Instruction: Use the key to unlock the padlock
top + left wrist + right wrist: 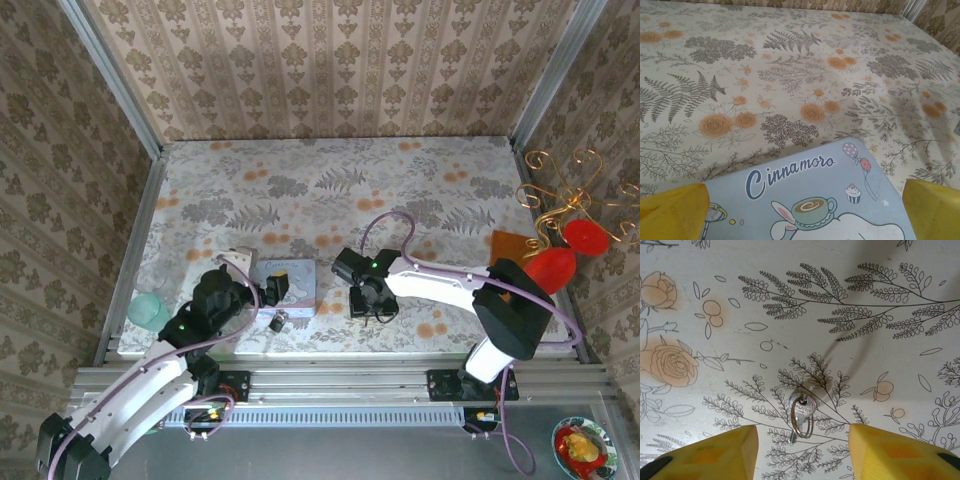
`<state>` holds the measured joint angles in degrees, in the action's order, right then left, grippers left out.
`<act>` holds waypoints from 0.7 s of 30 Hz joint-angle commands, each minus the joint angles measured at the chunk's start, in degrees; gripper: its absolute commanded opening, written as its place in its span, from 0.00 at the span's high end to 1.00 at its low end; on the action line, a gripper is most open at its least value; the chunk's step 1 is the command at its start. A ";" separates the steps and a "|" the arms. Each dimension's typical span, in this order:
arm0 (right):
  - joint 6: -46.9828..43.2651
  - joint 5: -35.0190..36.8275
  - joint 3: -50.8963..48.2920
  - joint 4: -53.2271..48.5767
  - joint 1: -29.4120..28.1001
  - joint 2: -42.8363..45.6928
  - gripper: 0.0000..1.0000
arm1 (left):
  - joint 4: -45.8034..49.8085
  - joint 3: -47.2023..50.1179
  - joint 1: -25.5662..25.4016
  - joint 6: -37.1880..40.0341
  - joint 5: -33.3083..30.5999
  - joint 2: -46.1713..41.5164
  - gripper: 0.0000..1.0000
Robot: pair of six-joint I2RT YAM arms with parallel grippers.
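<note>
The key [801, 415], a small silver one on a double ring, lies flat on the floral cloth. My right gripper [802, 455] hangs just over it, open, with a yellow finger [715, 455] on either side and the key in the gap. From above, that gripper [365, 300] is right of the tin, with the key [376, 318] a speck beneath it. The padlock [278, 321], dark with a silvery shackle, rests by the tin's front edge. My left gripper [270, 290] hovers open over the pale blue tin [810, 200], its fingers [675, 210] wide apart and holding nothing.
A green cup [150, 310] stands at the table's left edge beside the left arm. At the right edge is a gold wire stand [565, 190] with red pieces [552, 268] and an orange-brown card [508, 245]. Patterned walls close in three sides.
</note>
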<state>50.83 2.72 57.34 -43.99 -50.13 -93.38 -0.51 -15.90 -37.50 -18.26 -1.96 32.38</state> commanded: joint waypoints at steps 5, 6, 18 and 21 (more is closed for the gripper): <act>4.10 1.89 1.47 -3.32 0.51 -2.78 0.55 | -1.25 0.30 -0.30 0.16 1.35 -1.94 0.00; 3.93 1.96 1.47 -3.22 0.48 -3.16 0.58 | -1.17 0.30 -0.30 0.13 1.35 -2.21 0.00; 3.52 3.56 2.88 -1.75 0.56 -6.40 0.70 | -0.20 -0.18 -0.30 0.17 1.30 -2.77 0.00; 3.63 3.69 3.13 -1.20 0.56 -7.14 0.73 | -0.19 -0.23 -0.30 0.27 1.17 -2.83 0.00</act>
<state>53.17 4.32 59.07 -44.34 -49.76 -99.42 -0.43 -15.88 -37.50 -18.28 -1.32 29.89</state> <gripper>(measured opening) 0.276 0.999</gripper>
